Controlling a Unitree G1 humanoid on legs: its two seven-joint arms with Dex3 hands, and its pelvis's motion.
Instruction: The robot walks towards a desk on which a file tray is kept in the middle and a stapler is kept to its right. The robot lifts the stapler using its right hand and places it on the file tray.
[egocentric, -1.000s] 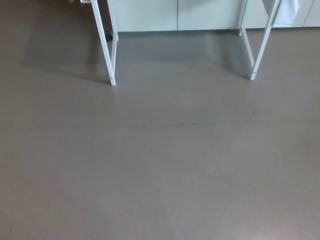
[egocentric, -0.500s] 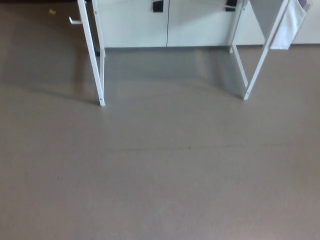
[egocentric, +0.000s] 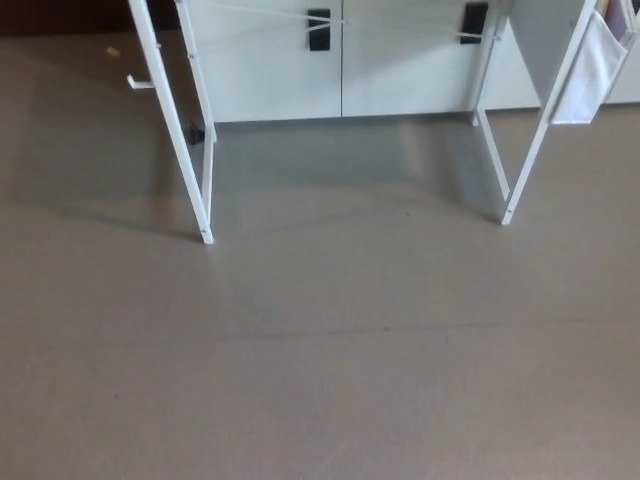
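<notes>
Neither robot hand shows, so I cannot tell how open either is or what it holds. The stapler and file tray are out of sight, presumably up on the desk (egocentric: 174, 130), of which only white legs show. If I cross the floor (egocentric: 320, 380) misjudging those legs, I could kick one and jolt the stapler, or stop beyond reach.
</notes>
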